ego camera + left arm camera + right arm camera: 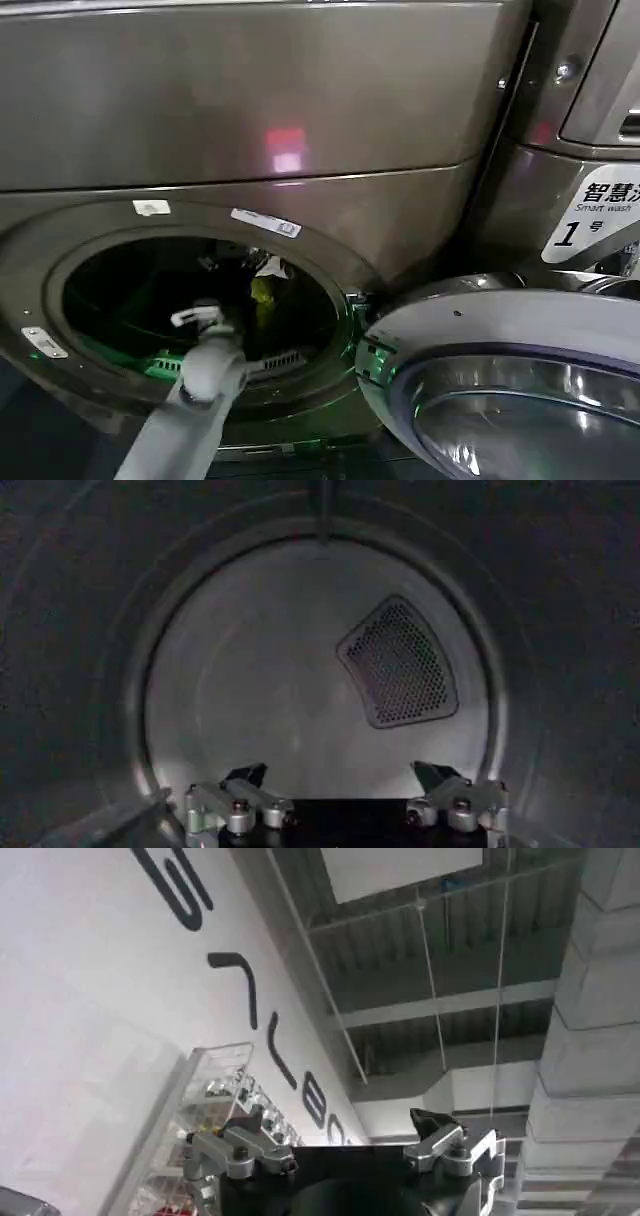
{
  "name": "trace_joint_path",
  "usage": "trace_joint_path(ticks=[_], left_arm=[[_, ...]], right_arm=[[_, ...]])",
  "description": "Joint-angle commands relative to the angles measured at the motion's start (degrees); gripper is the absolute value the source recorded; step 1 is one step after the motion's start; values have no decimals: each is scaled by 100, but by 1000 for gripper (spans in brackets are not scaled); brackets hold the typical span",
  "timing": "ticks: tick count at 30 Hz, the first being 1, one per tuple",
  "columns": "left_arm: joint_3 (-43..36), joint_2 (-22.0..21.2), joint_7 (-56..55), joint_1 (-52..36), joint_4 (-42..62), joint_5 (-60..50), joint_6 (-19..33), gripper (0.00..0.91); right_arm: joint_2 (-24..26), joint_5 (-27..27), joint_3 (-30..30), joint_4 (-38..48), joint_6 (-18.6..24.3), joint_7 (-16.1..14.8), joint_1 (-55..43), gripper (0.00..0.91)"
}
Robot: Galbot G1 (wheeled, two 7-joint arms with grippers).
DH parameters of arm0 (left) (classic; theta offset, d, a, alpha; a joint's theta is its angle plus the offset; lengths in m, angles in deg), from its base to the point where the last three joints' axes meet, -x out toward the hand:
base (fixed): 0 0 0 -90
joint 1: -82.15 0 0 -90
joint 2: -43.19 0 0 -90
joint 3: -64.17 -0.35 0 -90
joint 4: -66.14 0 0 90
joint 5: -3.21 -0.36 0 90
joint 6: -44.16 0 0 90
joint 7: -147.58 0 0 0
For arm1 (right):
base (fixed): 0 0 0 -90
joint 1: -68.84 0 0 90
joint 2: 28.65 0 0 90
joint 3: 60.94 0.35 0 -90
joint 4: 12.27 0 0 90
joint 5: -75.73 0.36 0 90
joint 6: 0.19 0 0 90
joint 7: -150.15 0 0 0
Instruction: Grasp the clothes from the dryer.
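The dryer [250,120] is a bronze-grey machine with its round porthole open. Deep inside the drum lie the clothes [264,288]: a white piece above a yellow-green one, with dark fabric around them. My left arm reaches in through the porthole, and its gripper [200,318] is to the left of the clothes. In the left wrist view the left gripper [340,775] is open, facing the bare back wall of the drum [260,690] with nothing between its fingers. My right gripper [340,1123] is open and empty, pointing up at a ceiling away from the machine.
The grey-rimmed glass door [500,380] hangs open to the right of the porthole. A like-coloured machine [590,190] with a "1" label stands at the right. A perforated vent [400,662] sits in the drum's back wall.
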State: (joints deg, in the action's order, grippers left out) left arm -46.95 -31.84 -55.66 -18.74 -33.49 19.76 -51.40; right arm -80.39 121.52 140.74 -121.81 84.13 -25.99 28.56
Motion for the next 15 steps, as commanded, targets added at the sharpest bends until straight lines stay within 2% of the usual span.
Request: trace_joint_path(ticks=[1,10,15], left_arm=[[-96,-400,20,-1062,1450,-21,14,907],[-180,-741,116,-2070,2716,29,17,907],[-276,-758,438,-2516,3336,212,-279,907]], right_arm=[[15,0,-1,-13,-2,-14,-6,907],[75,-115,45,77,-39,12,-10,907],[78,-126,60,107,-36,11,-25,907]])
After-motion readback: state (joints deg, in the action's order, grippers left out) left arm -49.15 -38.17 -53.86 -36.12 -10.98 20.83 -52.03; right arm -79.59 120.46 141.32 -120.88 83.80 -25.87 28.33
